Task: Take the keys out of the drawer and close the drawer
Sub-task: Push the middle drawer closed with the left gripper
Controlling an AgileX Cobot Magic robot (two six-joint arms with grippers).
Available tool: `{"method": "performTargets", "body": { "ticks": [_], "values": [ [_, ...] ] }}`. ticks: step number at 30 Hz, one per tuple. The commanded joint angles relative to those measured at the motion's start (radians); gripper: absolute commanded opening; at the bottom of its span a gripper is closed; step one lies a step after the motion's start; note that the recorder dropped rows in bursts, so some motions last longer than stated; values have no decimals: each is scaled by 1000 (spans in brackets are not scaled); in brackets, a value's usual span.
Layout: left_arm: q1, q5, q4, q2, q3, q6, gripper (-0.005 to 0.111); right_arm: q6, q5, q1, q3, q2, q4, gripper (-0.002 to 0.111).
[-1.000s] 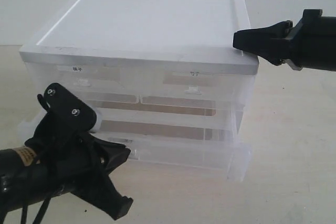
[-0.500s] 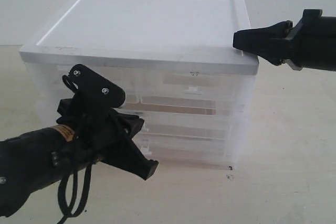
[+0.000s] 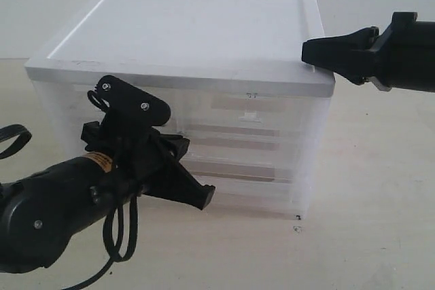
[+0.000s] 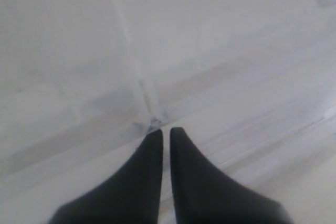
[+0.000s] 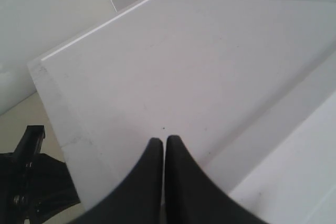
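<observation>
Left gripper (image 4: 164, 131) is pinched almost shut, just a sliver between the fingers, holding nothing, tips right up against the clear front of the drawer unit (image 3: 190, 32). The drawer (image 3: 265, 193) sits dead ahead of those tips, low in the stack, its long front running crossways to them, and it looks pushed in flush to me. Right gripper (image 3: 309, 52) is closed and empty too, parked up on the lid, so the left 1 is nearer. Can't spot the keys in any view.
</observation>
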Motion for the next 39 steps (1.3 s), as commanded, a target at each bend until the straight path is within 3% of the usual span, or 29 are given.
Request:
{"method": "performTargets", "body": {
  "ticks": [1,8,11,13,20,25,33,39],
  "values": [
    [-15,-2,-10,1,-5,-13,5,-8,41,0,9,8,-70,0],
    [-130,24,-8,-83,85,9,5,-11,43,0,9,8,-72,0],
    [-120,223,56,-96,102,85,5,-11,43,0,9,8,-70,0],
    [-107,271,53,-64,100,85,5,-15,43,0,9,8,-67,0],
    [-102,-65,46,160,87,97,5,-15,53,0,9,8,-81,0],
    [-102,-192,-38,251,47,102,5,-17,75,0,9,8,-75,0],
    [-43,-101,-114,279,-35,190,5,-17,92,0,9,8,-73,0],
    [-52,-64,-140,249,-37,197,5,-17,90,0,9,8,-75,0]
  ]
}}
